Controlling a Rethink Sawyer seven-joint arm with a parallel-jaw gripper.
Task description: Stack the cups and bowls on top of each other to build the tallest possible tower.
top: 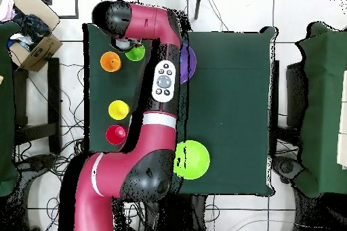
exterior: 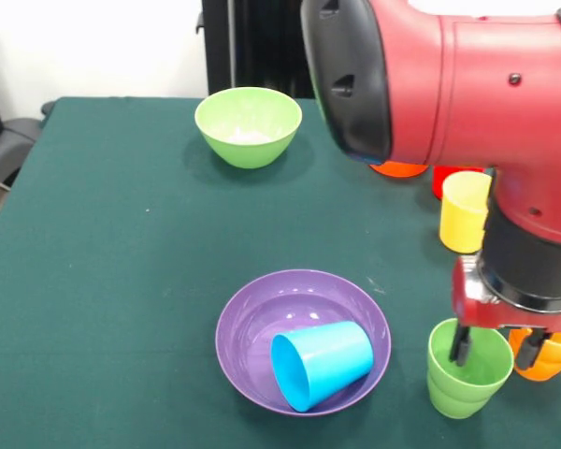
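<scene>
My gripper (exterior: pixel 494 348) is low at the front right of the table. It is open, with one finger (exterior: pixel 461 344) inside the upright green cup (exterior: pixel 463 383) and the other outside its wall, towards the orange cup (exterior: pixel 553 357). A wide purple bowl (exterior: pixel 252 323) holds the blue cup (exterior: pixel 321 363), which lies on its side. The yellow cup (exterior: pixel 465 210) stands behind the green cup. A sliver of the red cup (exterior: pixel 444 180) and of the orange bowl (exterior: pixel 399 169) shows under the arm. The light green bowl (exterior: pixel 248 126) stands at the far side. The deep blue bowl and second purple bowl are out of view.
The overhead view shows the green cup (top: pixel 135 53), orange cup (top: pixel 110 61), yellow cup (top: pixel 118 110) and red cup (top: pixel 116 134) in a line along the table's left edge. The arm (top: pixel 162 82) covers part of the purple bowl (top: pixel 190 64). The green bowl (top: pixel 191 159) is near the robot's base.
</scene>
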